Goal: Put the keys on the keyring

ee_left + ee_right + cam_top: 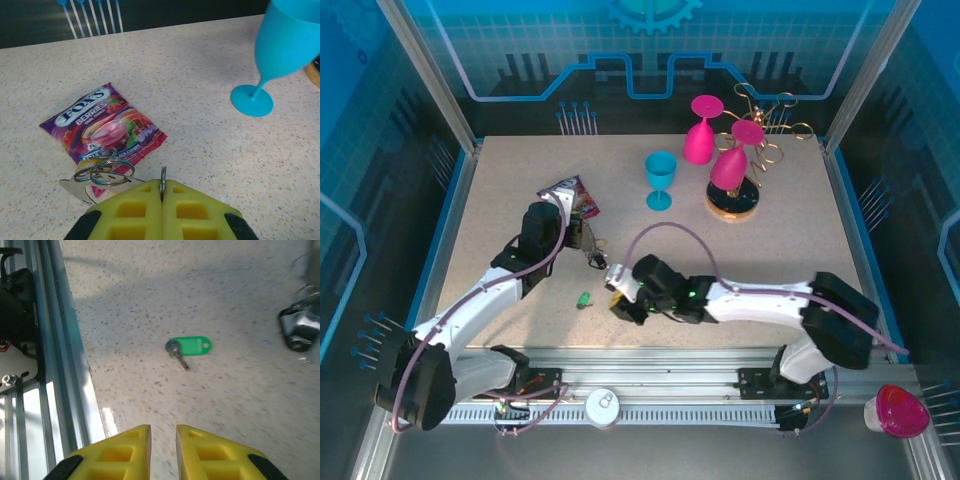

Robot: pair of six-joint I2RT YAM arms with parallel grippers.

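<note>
Two arms reach over the speckled desk (790,240) in the top view — the left end effector (573,215) beside a shiny purple snack packet (575,195), the right end effector (616,292) near a small green-headed metal key (583,299). Left wrist view: yellow fingers (135,210) pressed together, clamped on a thin metal wire keyring (162,177), smaller rings (105,172) just beside. Right wrist view: fingers slightly apart — the green key lies ahead on the desk.

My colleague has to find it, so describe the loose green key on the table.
Start at the metal rail along the near edge of the table. Just beyond it, on bare tabletop left of the right gripper, lies the green key. Its oblong green plastic tag and small metal blade lie flat and alone, well apart from the purple sweet packet farther back.
</note>
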